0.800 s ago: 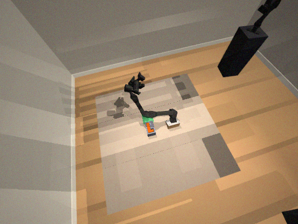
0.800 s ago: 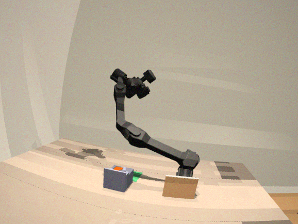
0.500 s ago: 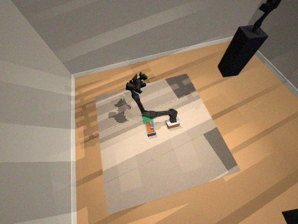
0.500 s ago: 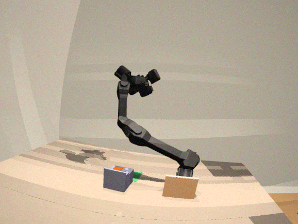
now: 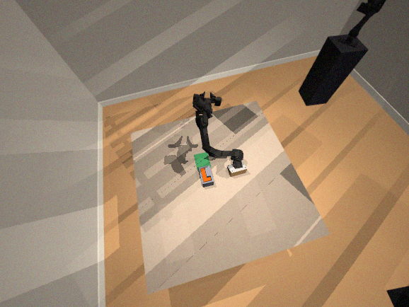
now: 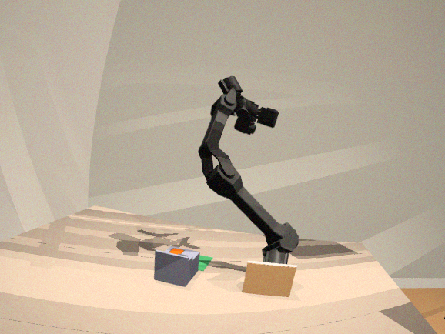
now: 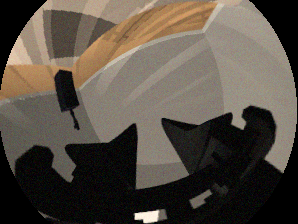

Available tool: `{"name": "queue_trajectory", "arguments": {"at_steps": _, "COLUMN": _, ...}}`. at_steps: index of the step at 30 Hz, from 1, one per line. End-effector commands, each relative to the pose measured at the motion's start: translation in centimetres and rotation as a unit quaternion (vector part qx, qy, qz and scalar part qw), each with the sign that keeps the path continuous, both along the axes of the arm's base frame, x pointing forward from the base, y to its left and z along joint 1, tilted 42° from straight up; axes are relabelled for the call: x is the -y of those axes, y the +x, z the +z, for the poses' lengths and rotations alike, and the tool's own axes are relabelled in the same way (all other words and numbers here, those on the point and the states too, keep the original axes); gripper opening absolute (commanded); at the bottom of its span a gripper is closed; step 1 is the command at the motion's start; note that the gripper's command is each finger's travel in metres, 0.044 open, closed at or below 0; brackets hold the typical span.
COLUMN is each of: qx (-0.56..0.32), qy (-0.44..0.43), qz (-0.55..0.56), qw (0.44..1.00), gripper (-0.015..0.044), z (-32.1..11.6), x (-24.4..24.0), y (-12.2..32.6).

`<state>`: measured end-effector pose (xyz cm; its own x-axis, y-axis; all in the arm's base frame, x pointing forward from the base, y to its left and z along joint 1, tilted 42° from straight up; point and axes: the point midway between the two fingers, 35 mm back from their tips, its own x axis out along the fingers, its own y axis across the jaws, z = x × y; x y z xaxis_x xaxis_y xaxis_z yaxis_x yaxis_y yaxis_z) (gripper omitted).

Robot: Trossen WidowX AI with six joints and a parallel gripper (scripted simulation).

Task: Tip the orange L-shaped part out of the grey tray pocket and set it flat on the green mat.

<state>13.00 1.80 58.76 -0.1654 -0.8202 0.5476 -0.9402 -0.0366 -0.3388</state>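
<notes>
A black arm (image 6: 235, 185) is seen rising from a dark base (image 6: 276, 255) on a pale table (image 6: 115, 300). The lower link is slanted up to the left, the upper link is bent back upward, and the gripper (image 6: 255, 117) is held high in the air, well above everything on the table, with nothing between its fingers. A tan box (image 6: 269, 278) is set directly in front of the base. To the left, a grey tray (image 6: 175, 266) shaped like a block is placed on the table, and an orange part (image 6: 177, 251) is seen lying in its top face. A green mat (image 6: 204, 262) is partly shown just behind the tray, on its right side. The arm's shadow is cast on the table behind the tray.
</notes>
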Motion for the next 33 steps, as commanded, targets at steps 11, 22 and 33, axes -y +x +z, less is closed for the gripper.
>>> {"name": "queue_trajectory", "arguments": {"at_steps": 11, "qx": 0.355, "qy": 0.133, "qz": 0.276, "qw": 0.883, "gripper": 0.018, "z": -1.7, "x": 9.5, "y": -9.7}}
{"name": "queue_trajectory", "arguments": {"at_steps": 22, "qx": 0.584, "qy": 0.353, "qz": 0.362, "qw": 0.635, "gripper": 0.018, "z": -8.9, "x": 20.5, "y": -5.1}}
{"name": "queue_trajectory", "arguments": {"at_steps": 33, "qx": 0.646, "qy": 0.551, "qz": 0.277, "qw": 0.45, "gripper": 0.018, "z": -18.6, "x": 22.2, "y": 6.9}}
